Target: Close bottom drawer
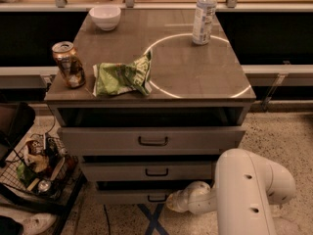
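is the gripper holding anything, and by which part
Cannot be told. The gripper sits low by the bottom drawer front, just right of its handle; no hold on anything shows.

I am working in dim, warm, amber light that falls mostly from above. A thin bright ring of glare (pixel 168 94) curves across the right half of the table (pixel 195 72), and the far strip behind it glows orange. The gaps under the table top and between the drawer fronts sink into deep shadow. My hand (pixel 177 202) sits low and near, just right of the bottom drawer (pixel 122 196) handle, half shaded, while the pale arm (pixel 249 190) catches the light. The near left corner is murky.
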Robot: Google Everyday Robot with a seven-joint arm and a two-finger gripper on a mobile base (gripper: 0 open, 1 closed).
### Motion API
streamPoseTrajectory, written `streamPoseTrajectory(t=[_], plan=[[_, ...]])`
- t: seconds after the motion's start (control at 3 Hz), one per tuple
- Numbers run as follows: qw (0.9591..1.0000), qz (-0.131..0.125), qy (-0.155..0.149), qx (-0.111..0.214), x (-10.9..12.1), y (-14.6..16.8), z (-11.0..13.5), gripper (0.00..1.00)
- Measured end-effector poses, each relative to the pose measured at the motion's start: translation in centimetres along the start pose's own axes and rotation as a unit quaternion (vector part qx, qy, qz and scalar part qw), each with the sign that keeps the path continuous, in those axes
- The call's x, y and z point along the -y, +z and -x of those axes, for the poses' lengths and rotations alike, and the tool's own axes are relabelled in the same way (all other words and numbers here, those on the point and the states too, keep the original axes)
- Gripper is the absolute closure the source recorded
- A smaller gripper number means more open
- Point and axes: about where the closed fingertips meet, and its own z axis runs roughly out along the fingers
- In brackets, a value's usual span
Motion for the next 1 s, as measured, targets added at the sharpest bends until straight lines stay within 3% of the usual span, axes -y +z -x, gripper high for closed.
streamPoseTrajectory(t=[1.0], plan=[[0.9987, -0.016, -0.01, 0.047, 1.9, 1.3, 1.4, 1.0]])
